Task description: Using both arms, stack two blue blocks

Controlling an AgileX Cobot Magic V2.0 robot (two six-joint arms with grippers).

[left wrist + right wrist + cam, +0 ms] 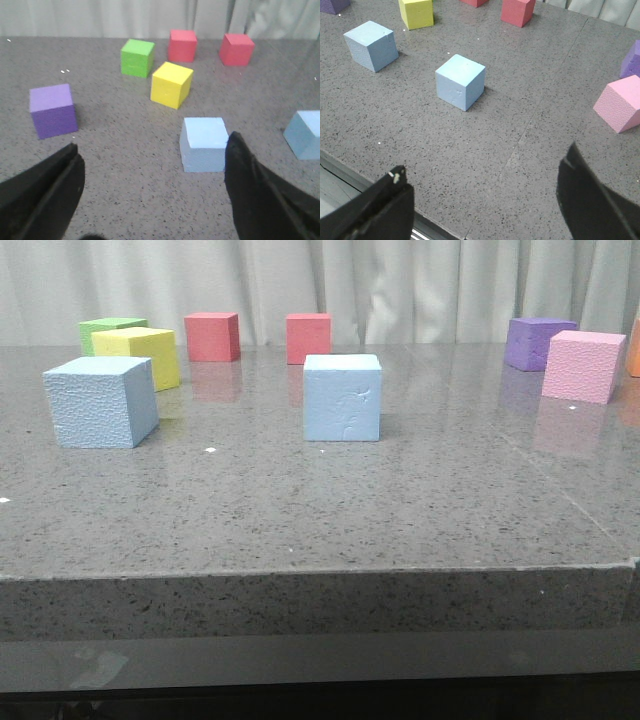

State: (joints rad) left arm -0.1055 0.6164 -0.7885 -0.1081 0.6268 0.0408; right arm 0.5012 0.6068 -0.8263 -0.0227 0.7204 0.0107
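Observation:
Two pale blue blocks rest apart on the grey table. One blue block (100, 400) stands at the left, near a yellow cube; the other blue block (342, 397) stands mid-table. Neither gripper shows in the front view. In the left wrist view my left gripper (154, 142) is open and holds nothing; the left block (205, 144) lies just beyond its right finger (255, 185), and the other block (306, 134) is at the frame edge. My right gripper (485, 160) is open and holds nothing, hovering over the table's front edge well short of the middle block (460, 81) and the left block (371, 45).
Behind the blue blocks stand a yellow cube (140, 355), a green cube (108, 330) and two red cubes (212, 336) (308, 337). A purple cube (538, 342), a pink cube (583, 365) and an orange cube sit at the right. Another purple cube (52, 110) lies far left. The table's front edge (320, 570) is near.

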